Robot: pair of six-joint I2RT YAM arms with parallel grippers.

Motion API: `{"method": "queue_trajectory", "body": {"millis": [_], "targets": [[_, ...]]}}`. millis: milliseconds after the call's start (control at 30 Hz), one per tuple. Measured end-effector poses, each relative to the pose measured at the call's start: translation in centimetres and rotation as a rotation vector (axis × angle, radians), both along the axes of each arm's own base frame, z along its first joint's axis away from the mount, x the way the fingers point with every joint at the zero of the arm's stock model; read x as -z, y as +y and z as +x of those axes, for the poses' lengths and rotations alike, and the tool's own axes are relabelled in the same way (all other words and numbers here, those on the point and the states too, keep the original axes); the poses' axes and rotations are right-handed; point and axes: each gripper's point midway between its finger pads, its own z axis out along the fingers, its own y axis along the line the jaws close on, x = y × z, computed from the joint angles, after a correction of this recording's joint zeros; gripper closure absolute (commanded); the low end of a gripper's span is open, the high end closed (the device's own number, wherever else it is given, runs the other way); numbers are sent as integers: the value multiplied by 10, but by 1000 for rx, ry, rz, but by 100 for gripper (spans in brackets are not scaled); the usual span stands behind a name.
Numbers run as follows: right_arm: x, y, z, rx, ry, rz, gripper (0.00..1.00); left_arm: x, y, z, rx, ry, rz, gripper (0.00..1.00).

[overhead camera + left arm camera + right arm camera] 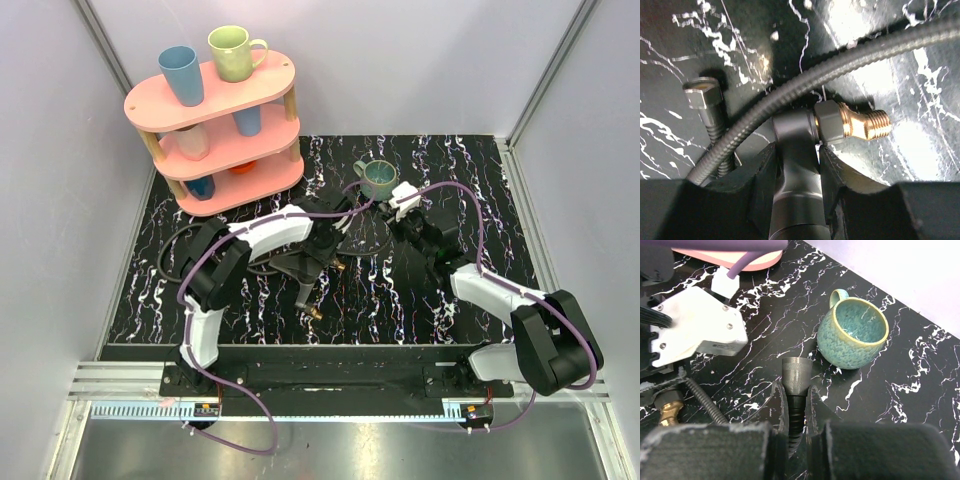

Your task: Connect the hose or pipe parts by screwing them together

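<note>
My left gripper [796, 150] is shut on the stem of the dark grey piece [795, 131], just behind its brass threaded elbow [865, 124], which points right above the table. A ribbed hose [840, 65] arcs over it, and a second hose end with a hex nut [702, 92] lies to the left. My right gripper [796, 392] is shut on a black hose right below its knurled grey end fitting [796, 374]. From above, the left gripper [325, 250] and the right gripper [405, 225] sit close together mid-table, with a hose loop [360, 235] between them.
A teal mug [378, 178] [852, 335] stands just beyond the right gripper. A pink tiered shelf [215, 100] with cups fills the back left corner. More black hose curls [170, 255] by the left arm. Purple cables trail from both arms.
</note>
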Motion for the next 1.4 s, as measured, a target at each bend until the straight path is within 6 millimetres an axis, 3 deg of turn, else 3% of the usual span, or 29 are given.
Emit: {"method": "queue_trajectory", "body": {"millis": [433,700,867,1067,1400], "targets": [[30,28,-14,-185,77,-10,100,-1,58,-48,-76,24,2,100],[35,48,-26,-279,70,-78,100,-19,80,-37,-151,-8,-35,100],[42,78,-42,-390,39,-165,100,-37,82,-28,-148,-12,-81,100],[68,105,-61,-499,35,-266,100,-57,74,-16,-104,-41,-120,100],[72,139,-83,-589,-88,-387,100,-53,71,-19,-84,-28,-140,100]]}}
